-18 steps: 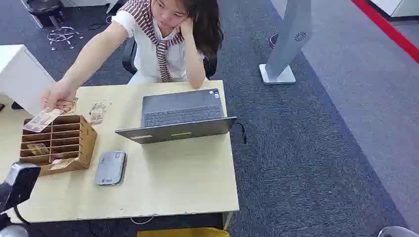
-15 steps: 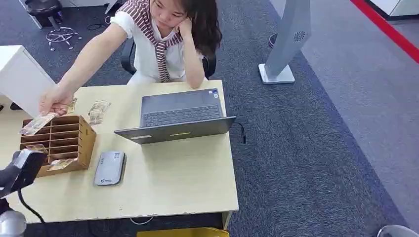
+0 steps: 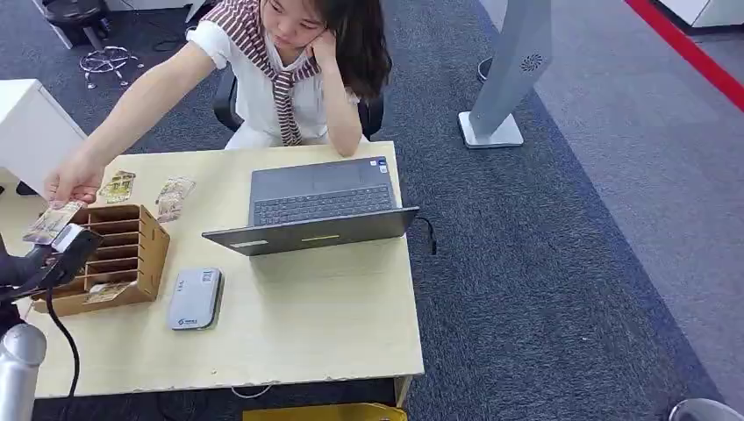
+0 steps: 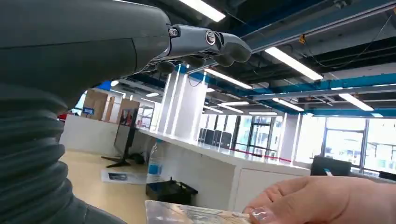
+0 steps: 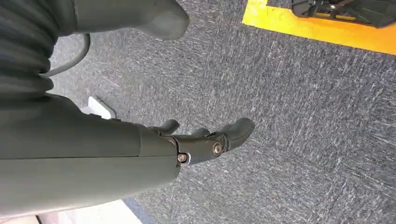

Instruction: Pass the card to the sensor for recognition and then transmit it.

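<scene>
Card (image 3: 50, 221) sits in the person's hand (image 3: 75, 182), held out over the far-left corner of the wooden slotted organizer (image 3: 132, 254), just above the robot's left hand (image 3: 63, 253).

Head view: left hand is raised at the left edge, dark, just under the card; can't tell if they touch. Silver forearm (image 3: 17, 373) runs up from the bottom-left corner w/ a black cable along it. Organizer stands on the light wood surface (image 3: 316, 324), a few cards lying in its slots. Two more cards (image 3: 145, 193) lie on the surface behind the organizer. Grey card sensor (image 3: 196, 298) lies flat just right of the organizer, near the front. Open laptop (image 3: 316, 206) is at mid-surface, facing the person seated at the far side. Person leans head on one hand, other arm stretched toward the robot. Grey carpet all round; a white stand (image 3: 513, 74) beyond the surface, to the right.

Left wrist view: left hand's fingers (image 4: 224, 46) are stretched out and apart, grasping nothing. Card's edge (image 4: 191, 213) shows low in the picture, pinched by the person's fingertips (image 4: 322, 200), apart from the robot's fingers. Office hall w/ ceiling lights behind.

Right wrist view: right hand (image 5: 205, 140) hangs over the grey carpet, fingers (image 5: 238, 128) loosely extended, released, holding nothing. Yellow strip (image 5: 322, 30) on the floor beyond.
</scene>
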`<state>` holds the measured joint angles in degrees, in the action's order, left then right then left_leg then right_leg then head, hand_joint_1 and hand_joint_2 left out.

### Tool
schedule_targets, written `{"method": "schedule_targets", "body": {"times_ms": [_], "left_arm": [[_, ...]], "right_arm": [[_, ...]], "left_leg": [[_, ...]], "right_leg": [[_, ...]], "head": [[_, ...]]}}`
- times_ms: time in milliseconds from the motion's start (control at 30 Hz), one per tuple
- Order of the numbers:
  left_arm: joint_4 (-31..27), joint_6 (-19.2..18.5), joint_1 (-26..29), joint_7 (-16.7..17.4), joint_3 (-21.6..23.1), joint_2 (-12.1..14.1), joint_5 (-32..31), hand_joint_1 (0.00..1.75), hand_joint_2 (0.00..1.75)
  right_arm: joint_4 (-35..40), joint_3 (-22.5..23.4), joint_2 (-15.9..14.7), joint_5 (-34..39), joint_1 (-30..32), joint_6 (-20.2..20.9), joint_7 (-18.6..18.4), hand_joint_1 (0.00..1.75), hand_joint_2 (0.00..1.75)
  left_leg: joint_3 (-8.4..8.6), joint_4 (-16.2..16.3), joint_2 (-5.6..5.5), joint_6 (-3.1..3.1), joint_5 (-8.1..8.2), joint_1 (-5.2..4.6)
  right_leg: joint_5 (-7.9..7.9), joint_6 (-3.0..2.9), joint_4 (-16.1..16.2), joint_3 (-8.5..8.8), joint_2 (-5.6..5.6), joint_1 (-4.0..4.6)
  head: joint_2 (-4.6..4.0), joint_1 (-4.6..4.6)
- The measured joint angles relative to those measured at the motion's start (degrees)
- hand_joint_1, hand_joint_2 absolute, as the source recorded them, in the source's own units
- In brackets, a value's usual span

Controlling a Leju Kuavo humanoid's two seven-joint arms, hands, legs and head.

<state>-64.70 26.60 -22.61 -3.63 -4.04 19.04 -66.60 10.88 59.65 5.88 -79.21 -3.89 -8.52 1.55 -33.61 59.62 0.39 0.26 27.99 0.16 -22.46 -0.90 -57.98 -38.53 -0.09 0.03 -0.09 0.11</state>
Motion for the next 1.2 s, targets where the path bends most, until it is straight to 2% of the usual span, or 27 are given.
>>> {"method": "schedule_targets", "body": {"times_ms": [167, 200, 800, 1033, 1200], "left_arm": [[0.7, 0.2, 0.0, 0.0, 0.3, 0.0, 0.0, 0.00, 1.75], [0.7, 0.2, 0.0, 0.0, 0.4, 0.0, 0.0, 1.75, 1.75], [0.5, 0.3, 1.1, -1.8, 1.5, 0.0, 2.7, 1.75, 1.75], [-1.0, 1.0, 3.1, -3.1, 1.5, -0.3, 4.1, 1.75, 1.75], [-4.6, 1.6, 5.5, -4.9, 2.1, -1.3, 4.5, 1.75, 1.75]], "right_arm": [[0.0, 0.0, -0.1, 0.0, 0.0, 0.0, 0.0, 0.00, 1.75], [0.0, 0.0, -0.1, 0.0, 0.0, 0.0, 0.0, 0.00, 1.75], [0.0, 0.0, -0.2, -0.1, 0.0, -0.6, 0.0, 0.00, 1.75], [0.0, 0.0, -0.2, -0.1, 0.0, -0.9, 0.0, 0.00, 1.75], [0.0, 0.0, -0.2, -0.1, 0.0, -1.0, -0.1, 0.00, 1.75]], "left_leg": [[-0.01, 0.0, 0.00, 0.00, 0.00, 0.00], [-0.02, 0.0, 0.00, 0.00, 0.00, 0.00], [-0.04, 0.0, 0.00, 0.00, 0.00, 0.00], [-0.04, 0.0, 0.00, 0.00, 0.00, 0.00], [-0.04, 0.0, -0.01, 0.00, 0.00, 0.00]], "right_leg": [[0.00, 0.00, 0.0, -0.01, 0.00, 0.00], [0.00, 0.00, 0.0, -0.01, 0.00, 0.00], [0.00, 0.00, 0.0, -0.03, 0.00, -0.01], [0.00, 0.00, 0.0, -0.03, 0.00, -0.01], [0.00, 0.00, 0.0, -0.04, 0.01, 0.00]], "head": [[0.02, -0.02], [0.00, -0.02], [0.02, -0.02], [0.00, -0.02], [0.00, -0.02]]}}
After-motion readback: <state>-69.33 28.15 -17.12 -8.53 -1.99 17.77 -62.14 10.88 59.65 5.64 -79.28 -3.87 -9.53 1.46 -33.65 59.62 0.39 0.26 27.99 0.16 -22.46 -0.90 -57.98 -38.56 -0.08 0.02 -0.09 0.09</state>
